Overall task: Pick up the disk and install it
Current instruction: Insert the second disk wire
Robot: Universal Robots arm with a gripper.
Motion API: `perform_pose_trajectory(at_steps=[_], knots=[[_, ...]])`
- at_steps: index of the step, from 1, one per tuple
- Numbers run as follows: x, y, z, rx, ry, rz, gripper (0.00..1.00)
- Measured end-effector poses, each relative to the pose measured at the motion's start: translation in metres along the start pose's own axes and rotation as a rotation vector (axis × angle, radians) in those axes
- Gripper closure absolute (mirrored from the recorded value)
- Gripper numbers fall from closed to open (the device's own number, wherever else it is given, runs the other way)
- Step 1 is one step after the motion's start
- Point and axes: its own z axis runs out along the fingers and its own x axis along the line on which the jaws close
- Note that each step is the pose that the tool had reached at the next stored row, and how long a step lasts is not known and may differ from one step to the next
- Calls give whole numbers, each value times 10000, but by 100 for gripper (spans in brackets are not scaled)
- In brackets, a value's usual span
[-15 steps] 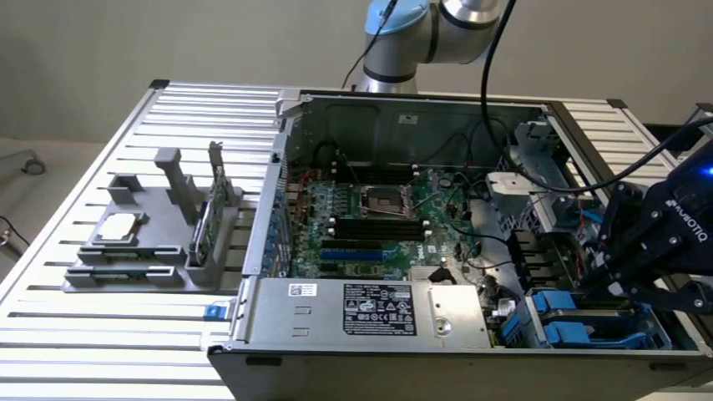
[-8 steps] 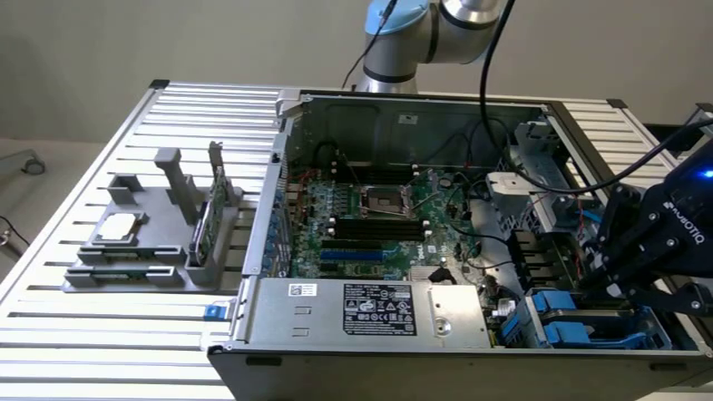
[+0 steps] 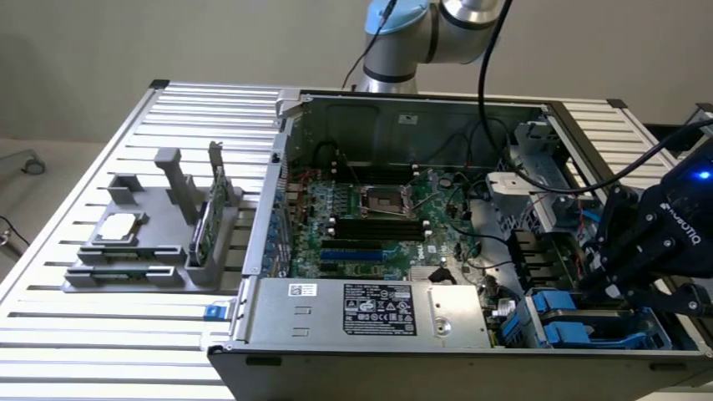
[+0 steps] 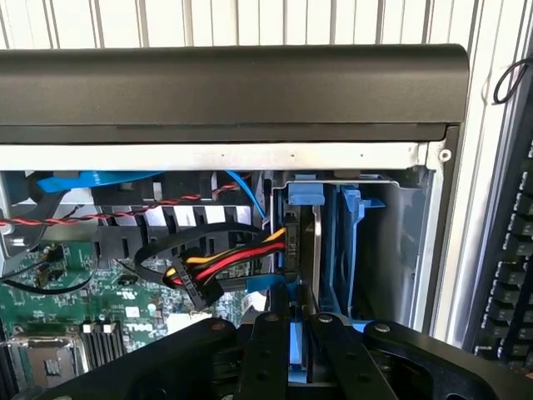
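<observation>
My gripper (image 4: 293, 354) clamps narrowly on the disk (image 4: 305, 275), edge-on with blue rails. It stands upright directly beyond my fingertips, its long axis pointing into the computer case's (image 3: 334, 359) drive bay (image 4: 391, 242).

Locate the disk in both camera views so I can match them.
Exterior view: the disk shows as a blue rail edge below the claw, near corner of the case, exterior view's right.
Wrist view: the disk stands edge-on in the blue bay, gripped by the claw.
Shared landmark: the green motherboard.
</observation>
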Motion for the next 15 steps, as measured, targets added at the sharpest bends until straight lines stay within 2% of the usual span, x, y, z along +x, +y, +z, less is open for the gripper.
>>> perform_pose_trajectory(at_steps=[2,4,5,8,9,10,11,12,15], knots=[[0,-4,-20,2,22,-4,83],[2,-18,-95,1,1,1,71],[2,-24,-131,2,2,1,71],[3,-39,-211,4,1,0,53],[2,-48,-218,4,0,1,53],[1,-66,-218,5,3,1,47],[-1,-93,-219,4,1,1,47],[-5,-127,-215,4,2,0,41],[-20,-259,-198,4,4,0,41]])
